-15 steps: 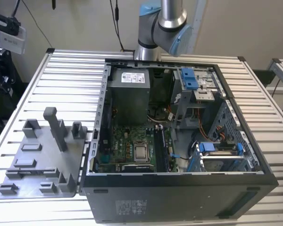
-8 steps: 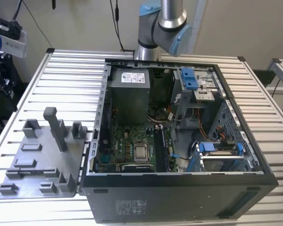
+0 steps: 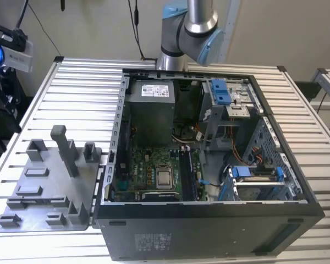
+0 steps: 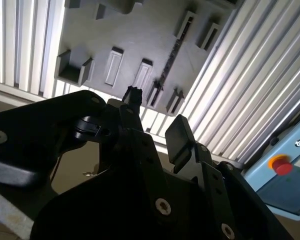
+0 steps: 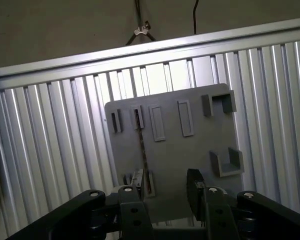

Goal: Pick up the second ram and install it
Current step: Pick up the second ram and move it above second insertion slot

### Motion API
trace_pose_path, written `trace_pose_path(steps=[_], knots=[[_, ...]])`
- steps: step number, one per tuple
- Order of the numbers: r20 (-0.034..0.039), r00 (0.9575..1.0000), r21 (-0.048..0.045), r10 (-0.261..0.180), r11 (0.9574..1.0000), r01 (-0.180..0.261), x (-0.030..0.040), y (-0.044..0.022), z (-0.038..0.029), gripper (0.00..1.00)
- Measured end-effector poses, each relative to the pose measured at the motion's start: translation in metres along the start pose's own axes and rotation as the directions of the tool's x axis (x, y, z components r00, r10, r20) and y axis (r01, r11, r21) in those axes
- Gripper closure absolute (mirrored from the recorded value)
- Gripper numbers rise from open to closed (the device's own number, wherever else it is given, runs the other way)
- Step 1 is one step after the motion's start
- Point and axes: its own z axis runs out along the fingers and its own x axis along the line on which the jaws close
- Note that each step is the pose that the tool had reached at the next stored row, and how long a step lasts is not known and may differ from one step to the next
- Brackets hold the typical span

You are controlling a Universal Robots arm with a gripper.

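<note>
A ribbed aluminium table (image 3: 77, 82) carries an open black sheet-metal computer case (image 3: 209, 231) and, at the exterior view's left, a matte grey plastic holder tray (image 3: 52, 184) of slots and blocks. The arm (image 3: 190, 27) rises behind the case. The second ram (image 5: 141, 145) — a thin dark strip — stands on edge in the tray. The black gripper (image 5: 165, 187) hangs well above it, fingers apart and empty.

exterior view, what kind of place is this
Probably a robotics lab bench for PC assembly: an open computer case on a slatted metal table, a grey holder plate beside it, a robot arm behind.
</note>
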Motion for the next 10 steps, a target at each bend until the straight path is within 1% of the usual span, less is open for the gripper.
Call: trace_pose_path(steps=[10], knots=[[-0.0014, 1.0000, -0.0036, 0.000, 1.0000, 0.000, 0.0000, -0.0003, 0.0076, 0.52]])
